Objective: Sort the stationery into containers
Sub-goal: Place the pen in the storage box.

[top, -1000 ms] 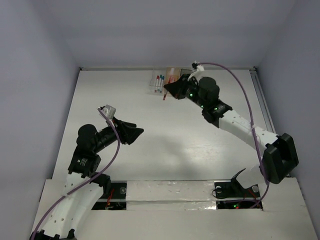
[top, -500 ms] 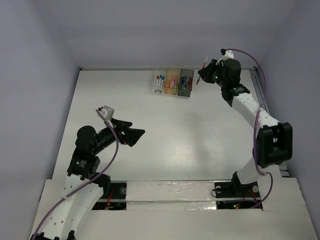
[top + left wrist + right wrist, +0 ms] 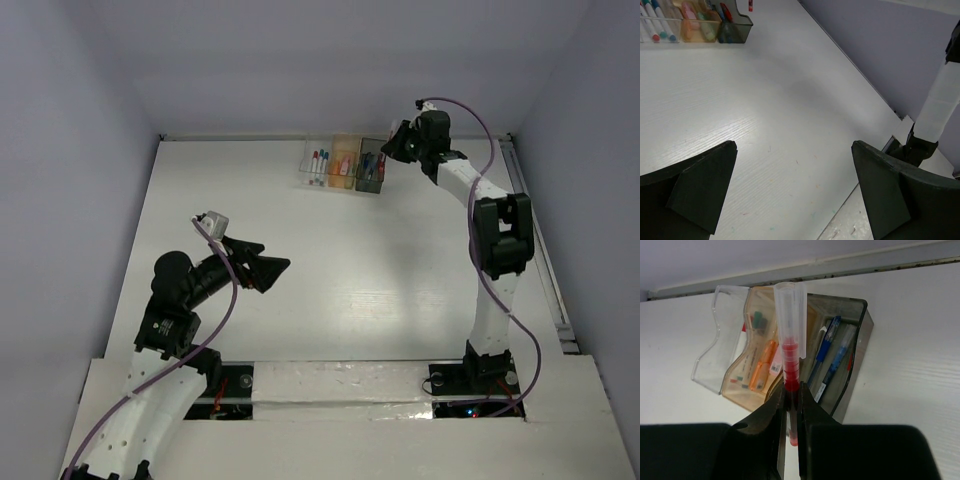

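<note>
Three small bins stand in a row at the far edge: a clear bin [image 3: 317,163] with markers, an orange bin [image 3: 345,163] and a dark grey bin [image 3: 371,166] with blue pens. In the right wrist view they show as the clear bin [image 3: 720,347], the orange bin [image 3: 757,352] and the grey bin [image 3: 850,355]. My right gripper [image 3: 398,145] [image 3: 790,390] is shut on a red pen [image 3: 790,347] with a clear cap, held above the bins beside the grey one. My left gripper [image 3: 268,267] [image 3: 792,190] is open and empty over bare table.
The white table [image 3: 330,260] ends at a back rail [image 3: 840,265] and side walls. The right arm [image 3: 495,230] stretches along the table's right side. In the left wrist view the bins [image 3: 730,27] lie far off at top left.
My right gripper has brought the red pen down towards the bins, swung out right, then come back left to just right of the grey bin. The left arm has barely moved.
</note>
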Controlling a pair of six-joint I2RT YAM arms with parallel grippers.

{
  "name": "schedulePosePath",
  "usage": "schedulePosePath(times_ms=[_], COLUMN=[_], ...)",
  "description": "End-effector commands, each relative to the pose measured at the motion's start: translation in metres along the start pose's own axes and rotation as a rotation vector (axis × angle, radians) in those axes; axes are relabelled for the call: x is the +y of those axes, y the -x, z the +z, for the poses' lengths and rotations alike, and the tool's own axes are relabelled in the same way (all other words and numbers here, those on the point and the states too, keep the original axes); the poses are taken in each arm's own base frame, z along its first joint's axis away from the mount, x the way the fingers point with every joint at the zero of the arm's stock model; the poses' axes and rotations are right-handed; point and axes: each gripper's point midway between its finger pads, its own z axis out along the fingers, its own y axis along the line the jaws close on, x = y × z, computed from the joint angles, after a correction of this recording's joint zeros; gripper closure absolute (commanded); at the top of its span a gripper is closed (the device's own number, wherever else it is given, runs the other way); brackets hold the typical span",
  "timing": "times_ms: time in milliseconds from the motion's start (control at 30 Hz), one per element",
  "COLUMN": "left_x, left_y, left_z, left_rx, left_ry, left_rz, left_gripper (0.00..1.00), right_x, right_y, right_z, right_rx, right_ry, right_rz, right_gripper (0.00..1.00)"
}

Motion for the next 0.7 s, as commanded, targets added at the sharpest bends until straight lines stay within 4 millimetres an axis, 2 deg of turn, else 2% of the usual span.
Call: schedulePosePath(times_ms=[0,133,167,233,267,367,433,467,567,600,633,667], left_x=[-0.010,-0.009,-0.009,-0.009,-0.009,-0.008,-0.009,-0.008,-0.008,-0.008,-0.008,-0.008], left_y=[0.018,0.018,0.018,0.018,0.018,0.017,0.017,0.018,0.017,0.018,0.018,0.018], left_z=[0.000,0.000,0.000,0.001,0.001,0.001,0.001,0.001,0.001,0.001,0.001,0.001], left_rx=[-0.041,-0.040,-0.040,-0.039,-0.039,-0.037,-0.037,-0.038,-0.038,-0.040,-0.040,-0.042], left_ry=[-0.025,-0.023,-0.023,-0.021,-0.021,-0.020,-0.020,-0.018,-0.017,-0.016,-0.016,-0.016], left_rz=[0.041,0.041,0.039,0.040,0.038,0.037,0.037,0.037,0.037,0.038,0.038,0.037], left_gripper=[0.01,0.01,0.01,0.01,0.01,0.01,0.01,0.01,0.01,0.01,0.01,0.01], right_x=[0.020,0.020,0.017,0.013,0.010,0.022,0.021,0.027,0.027,0.026,0.023,0.023], right_y=[0.023,0.020,0.011,0.007,0.001,-0.012,-0.012,-0.016,-0.013,-0.012,-0.010,-0.009], right_z=[0.012,0.028,0.030,0.037,0.039,0.043,0.043,0.044,0.043,0.042,0.042,0.040], right_rx=[-0.039,-0.022,0.011,0.022,0.035,0.065,0.069,0.078,0.071,0.070,0.063,0.069], right_ry=[0.067,0.093,0.084,0.080,0.077,0.101,0.095,0.102,0.093,0.089,0.070,0.058], right_rz=[0.020,0.035,0.046,0.048,0.054,0.045,0.040,0.036,0.036,0.035,0.031,0.031], right_gripper=[1.00,1.00,1.00,1.00,0.98,0.95,0.90,0.86,0.68,0.57,0.52,0.43])
